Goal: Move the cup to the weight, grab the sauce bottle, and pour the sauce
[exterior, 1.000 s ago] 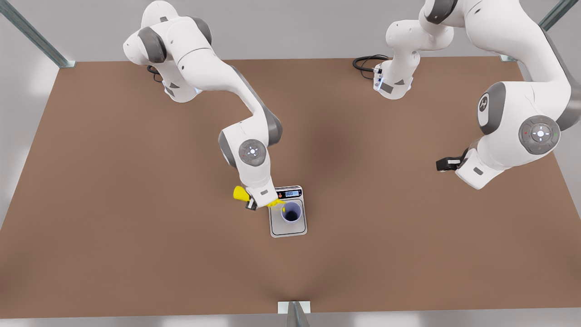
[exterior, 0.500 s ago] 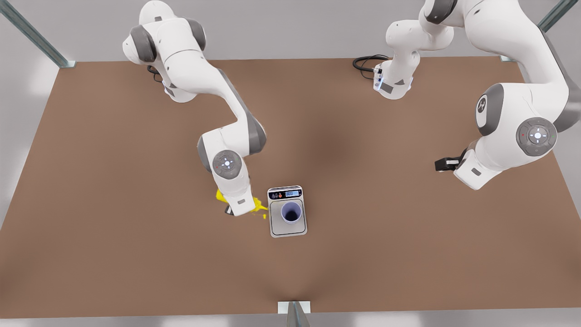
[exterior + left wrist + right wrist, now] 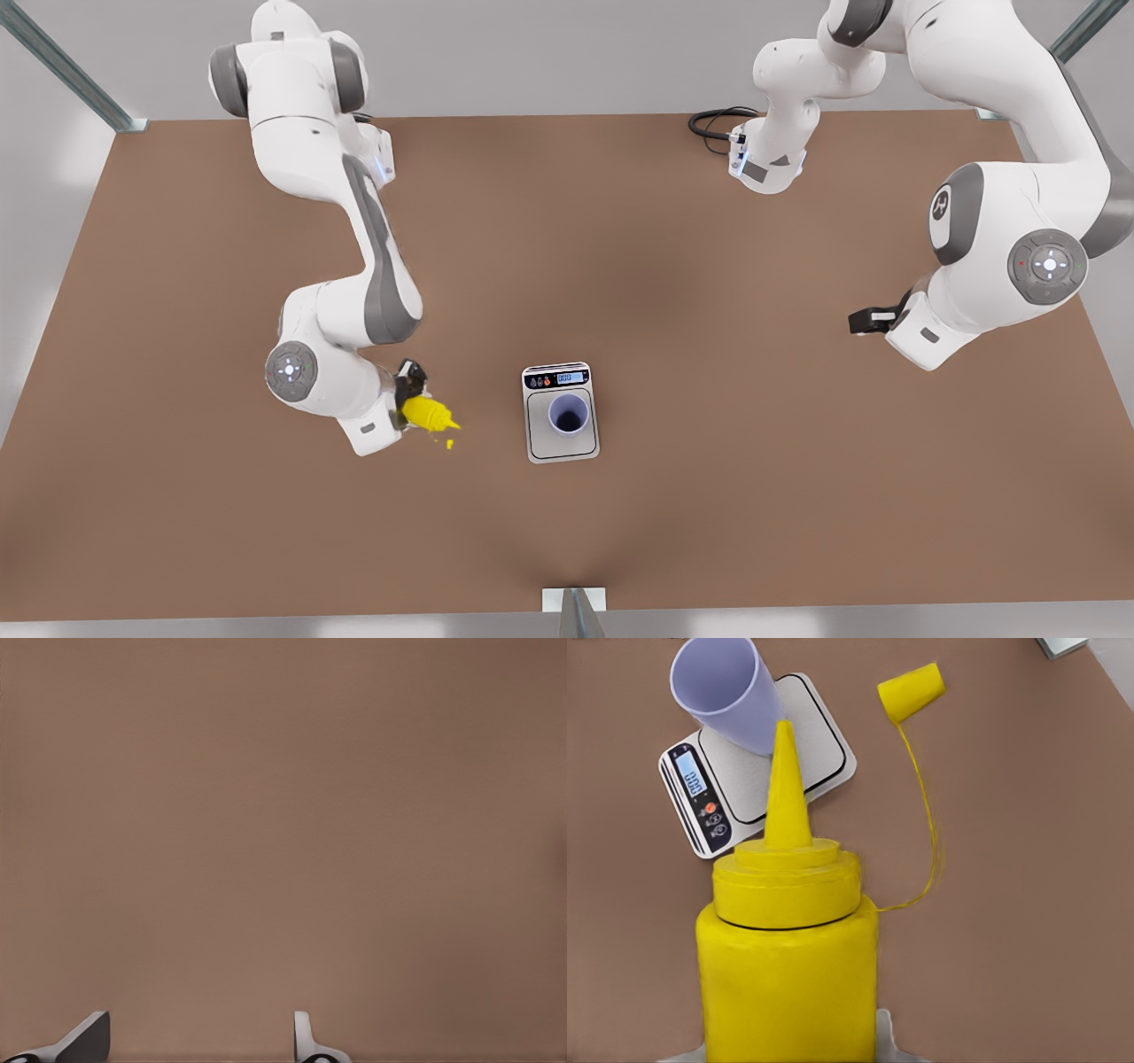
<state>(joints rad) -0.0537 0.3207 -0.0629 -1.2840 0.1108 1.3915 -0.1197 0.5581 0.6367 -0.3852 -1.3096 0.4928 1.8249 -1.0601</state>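
Observation:
The cup [image 3: 568, 414] stands upright on the weight [image 3: 562, 447], whose display strip [image 3: 556, 378] faces the far side. My right gripper [image 3: 413, 400] is well off to the front view's left of the weight, shut on the sauce bottle [image 3: 428, 414], which lies tilted with its nozzle toward the weight. The bottle's cap dangles just under the nozzle. In the right wrist view the sauce bottle [image 3: 787, 948] points at the cup [image 3: 726, 691] and the weight [image 3: 819, 740]. My left gripper [image 3: 861, 321] waits at the front view's right, open [image 3: 199, 1047] above bare table.
A yellow cap [image 3: 912, 689] hangs off the bottle on a thin yellow tether. The brown table [image 3: 709, 496] stretches wide around the weight. A black cable [image 3: 713, 122] lies by the far arm base, and a metal post [image 3: 574, 611] stands at the near edge.
My right arm has swung from above the weight toward the front view's left, carrying the sauce bottle away from the cup. The yellow cap has moved along with the bottle. The left arm barely shifted.

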